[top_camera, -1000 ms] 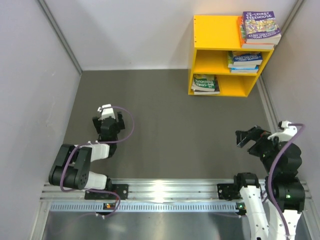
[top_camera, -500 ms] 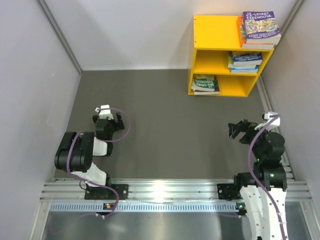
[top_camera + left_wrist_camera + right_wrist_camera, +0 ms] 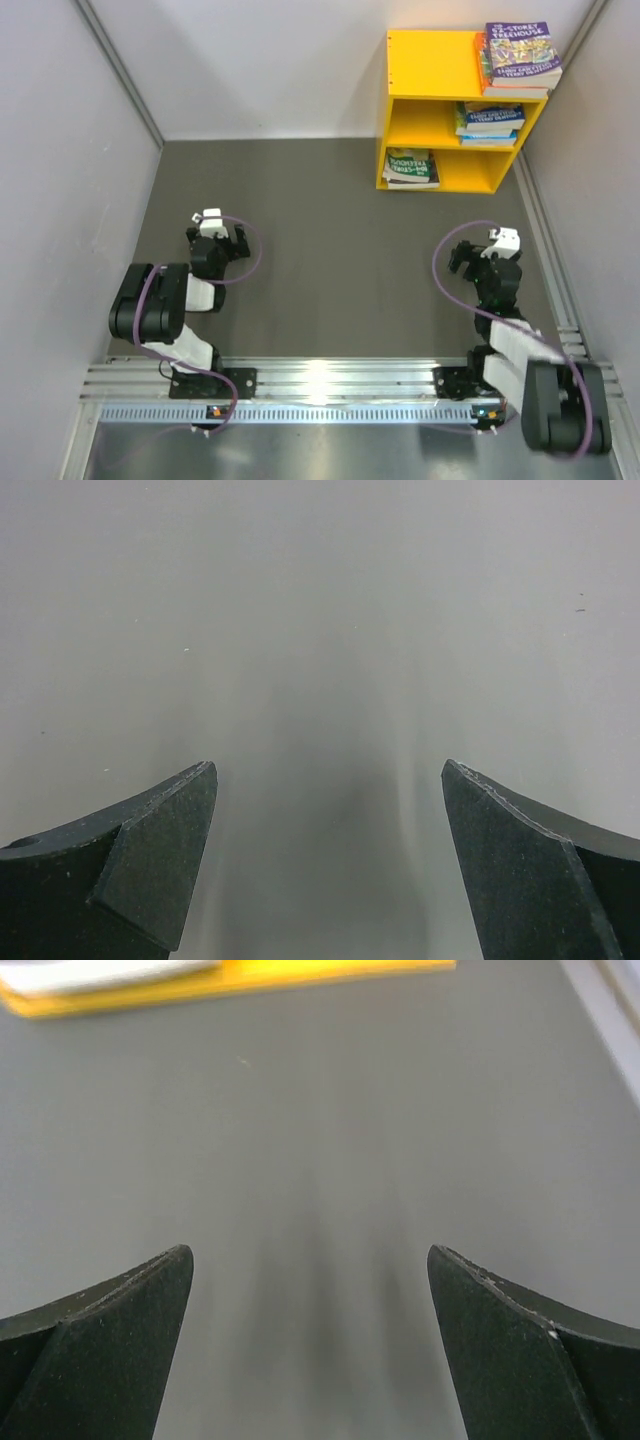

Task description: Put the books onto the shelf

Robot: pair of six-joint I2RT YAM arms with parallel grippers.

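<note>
left arm folded home, right arm still moving, books all on the shelf

at about 8 o'clock in the overhead view, the left gripper (image 3: 225, 243) sits low over the table (image 3: 330, 250), its arm tucked back on itself much as it was half a second ago. its claw is released, the jaws spread wide with only bare grey surface between them in the left wrist view (image 3: 330, 770).

up at 1 o'clock, the shelf (image 3: 430, 60) and the books have not shifted: a green-covered pair in the lower compartment (image 3: 410, 168), a small pile in the upper compartment (image 3: 490, 120), and a stack on the top board (image 3: 522, 55).

at 4 o'clock comes the real change. the right gripper (image 3: 462, 258) has swung down from its raised pose and drawn inward toward the middle, its arm now folded low like the left one. its claw is also released and holds nothing (image 3: 310, 1252).

no book lies on the table, so the task looks finished, with the left arm parked and the right still moving.
</note>
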